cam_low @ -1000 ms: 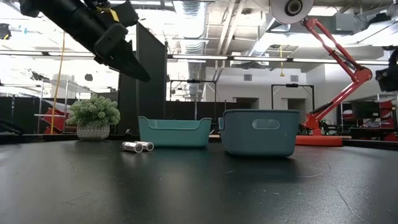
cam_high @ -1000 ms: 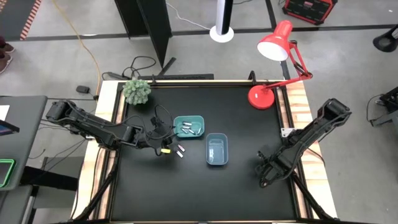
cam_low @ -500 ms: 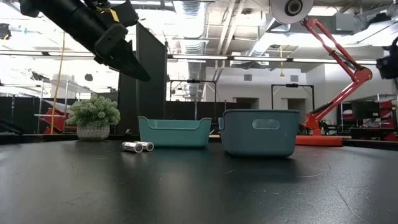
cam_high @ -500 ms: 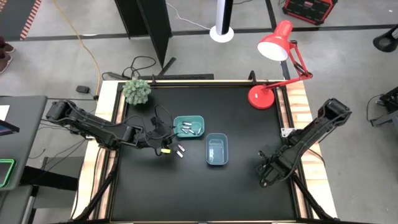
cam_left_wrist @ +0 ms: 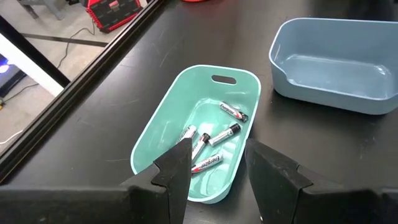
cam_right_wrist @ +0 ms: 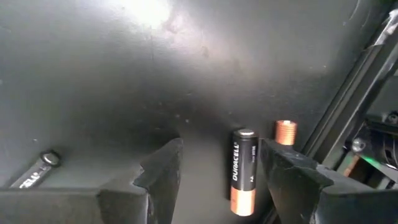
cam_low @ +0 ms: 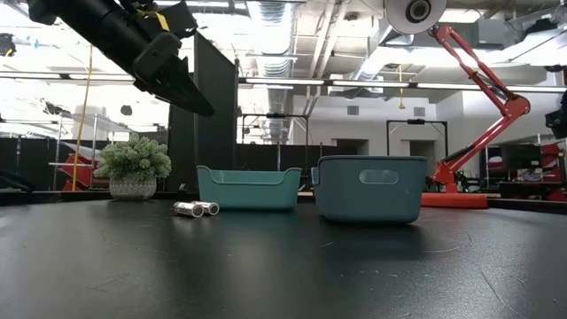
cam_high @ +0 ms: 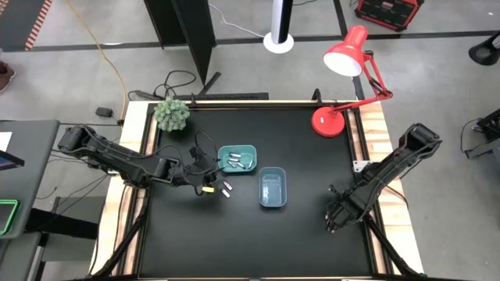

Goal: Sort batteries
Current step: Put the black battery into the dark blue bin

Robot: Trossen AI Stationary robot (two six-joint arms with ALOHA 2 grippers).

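Several batteries (cam_left_wrist: 226,133), silver and dark with red marks, lie in the teal tray (cam_left_wrist: 165,118). Two more batteries (cam_high: 227,189) lie side by side on the table just near of that tray. My left gripper (cam_left_wrist: 217,149) hangs open above the table beside the teal tray (cam_high: 237,158), with nothing between its fingers. At the table's right near part my right gripper (cam_right_wrist: 221,146) points steeply down, open. A black-and-copper battery (cam_right_wrist: 242,172) lies on the table below its two fingers. A copper-ended battery (cam_right_wrist: 285,132) and a dark one (cam_right_wrist: 35,171) lie to either side.
The blue tray (cam_high: 273,188) stands beside the teal one, toward the table's near right. A small potted plant (cam_high: 172,115) stands at the far left corner and a red desk lamp (cam_high: 332,121) at the far right. The black table top (cam_high: 305,250) lies bare along its near edge.
My right gripper has tipped more steeply downward and sunk a little over the table's right near part. My left arm and the trays have kept still.
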